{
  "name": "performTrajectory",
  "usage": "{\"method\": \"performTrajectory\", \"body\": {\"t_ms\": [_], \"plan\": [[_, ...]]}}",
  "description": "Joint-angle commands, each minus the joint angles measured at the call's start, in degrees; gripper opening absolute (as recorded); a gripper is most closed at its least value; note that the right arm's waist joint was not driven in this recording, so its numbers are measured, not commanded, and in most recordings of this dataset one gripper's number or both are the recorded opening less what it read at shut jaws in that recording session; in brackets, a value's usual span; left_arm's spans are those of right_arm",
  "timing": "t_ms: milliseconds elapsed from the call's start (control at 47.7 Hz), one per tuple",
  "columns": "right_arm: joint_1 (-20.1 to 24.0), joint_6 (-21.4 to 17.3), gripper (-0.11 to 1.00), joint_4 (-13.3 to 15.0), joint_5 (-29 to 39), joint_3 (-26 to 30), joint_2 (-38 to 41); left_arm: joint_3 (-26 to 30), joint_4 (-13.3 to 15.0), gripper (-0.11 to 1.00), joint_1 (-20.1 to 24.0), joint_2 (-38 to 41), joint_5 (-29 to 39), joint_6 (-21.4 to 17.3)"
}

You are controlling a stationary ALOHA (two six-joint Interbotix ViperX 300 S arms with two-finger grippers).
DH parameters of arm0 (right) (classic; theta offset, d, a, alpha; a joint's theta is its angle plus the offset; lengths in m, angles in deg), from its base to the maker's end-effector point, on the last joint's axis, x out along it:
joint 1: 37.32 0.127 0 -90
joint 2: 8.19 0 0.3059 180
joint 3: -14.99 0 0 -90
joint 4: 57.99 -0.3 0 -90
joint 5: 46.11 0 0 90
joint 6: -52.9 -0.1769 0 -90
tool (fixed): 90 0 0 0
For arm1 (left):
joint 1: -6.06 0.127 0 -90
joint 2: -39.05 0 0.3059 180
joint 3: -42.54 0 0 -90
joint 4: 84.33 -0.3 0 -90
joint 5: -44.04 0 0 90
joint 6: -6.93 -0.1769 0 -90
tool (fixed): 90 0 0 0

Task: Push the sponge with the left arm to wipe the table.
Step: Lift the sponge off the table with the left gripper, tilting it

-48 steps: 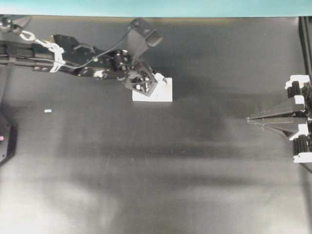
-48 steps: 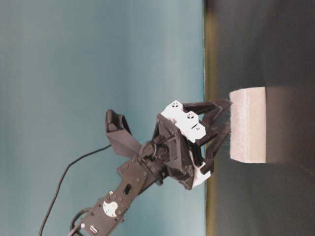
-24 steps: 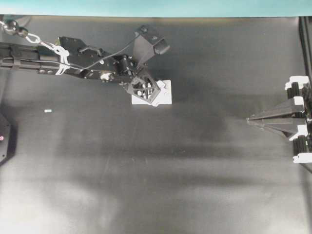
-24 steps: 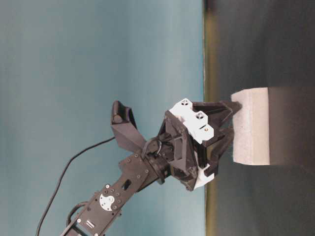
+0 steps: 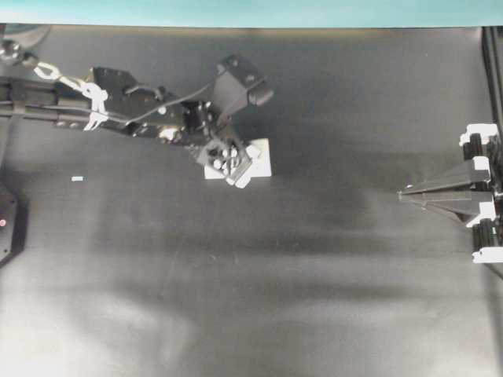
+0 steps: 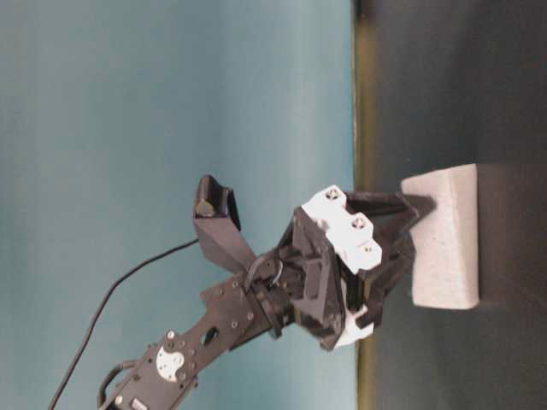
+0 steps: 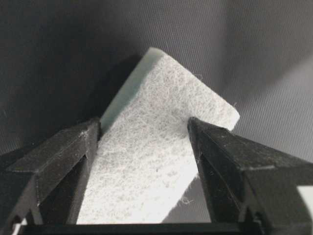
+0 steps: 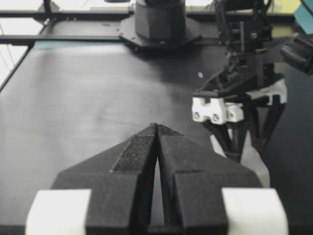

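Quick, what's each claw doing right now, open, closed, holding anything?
Left claw: open wide, fingertips pressing on top of the white rectangular sponge; a grip cannot be told.
Right claw: closed, holding nothing.

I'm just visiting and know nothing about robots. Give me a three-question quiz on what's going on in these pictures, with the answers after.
1. True or false: the left gripper has its fingertips on top of the sponge.
2. The right gripper is: A) pushing the sponge, B) shut and away from the sponge, C) holding a cloth.
3. Fill in: the sponge lies on the black ____.

Key
1. True: the jaws stand wide, with the sponge under their tips.
2. B: it is closed to a point near the right edge of the table.
3. table
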Motion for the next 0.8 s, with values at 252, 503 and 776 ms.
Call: {"method": "performTrajectory", "body": {"t_ms": [252, 503, 776], "plan": [[0.00, 0.53, -0.01, 0.00, -0.44, 0.00, 0.26, -6.15, -0.09, 0.70, -1.93, -3.96, 3.43, 0.00], [0.00, 0.53, -0.01, 0.00, -0.44, -0.09, 0.26, -7.82, -0.09, 0.70, -4.83, -6.42, 8.35, 0.09], [0.00, 0.53, -0.01, -0.09, -0.26, -0.18, 0.18, -8.96, -0.09, 0.70, -10.11, -7.82, 13.18, 1.05]]}}
